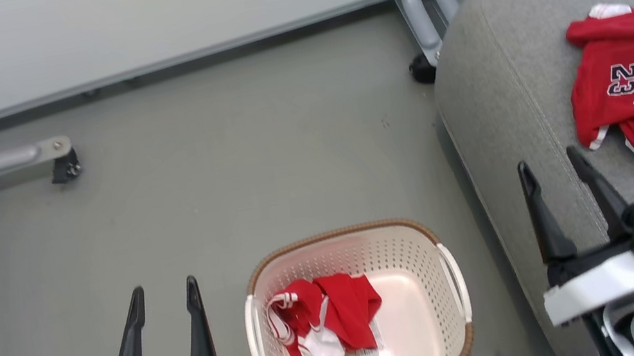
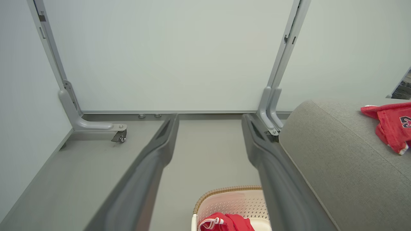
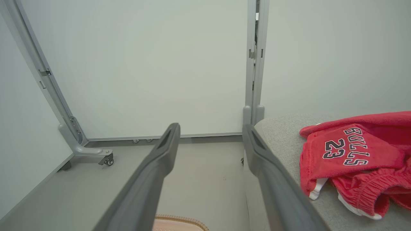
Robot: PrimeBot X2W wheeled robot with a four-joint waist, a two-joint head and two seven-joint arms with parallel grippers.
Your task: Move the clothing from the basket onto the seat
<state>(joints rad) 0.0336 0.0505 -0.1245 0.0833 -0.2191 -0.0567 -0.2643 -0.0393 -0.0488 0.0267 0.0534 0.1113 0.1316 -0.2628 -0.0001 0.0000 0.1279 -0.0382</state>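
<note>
The cream basket [image 1: 382,250] with its brown rim stands on the floor between my two grippers. A crumpled red garment with white trim [image 1: 328,316] lies in its left half. To the right, the grey seat [image 1: 506,105] carries a red "BULLS 23" garment [image 1: 632,80]. My left gripper [image 1: 164,288] is open and empty, just left of the basket. My right gripper [image 1: 549,160] is also open and empty, over the seat's front edge, short of the garment. The left wrist view shows the left gripper [image 2: 210,118], basket [image 2: 224,196] and red cloth [image 2: 228,223]. The right wrist view shows the right gripper [image 3: 211,128] and the lettered garment [image 3: 350,150].
Pale wall panels close off the back and left. Their grey metal feet with castors sit on the floor at the far left [image 1: 64,165] and beside the seat's back corner [image 1: 421,68]. Grey floor [image 1: 238,172] stretches beyond the basket.
</note>
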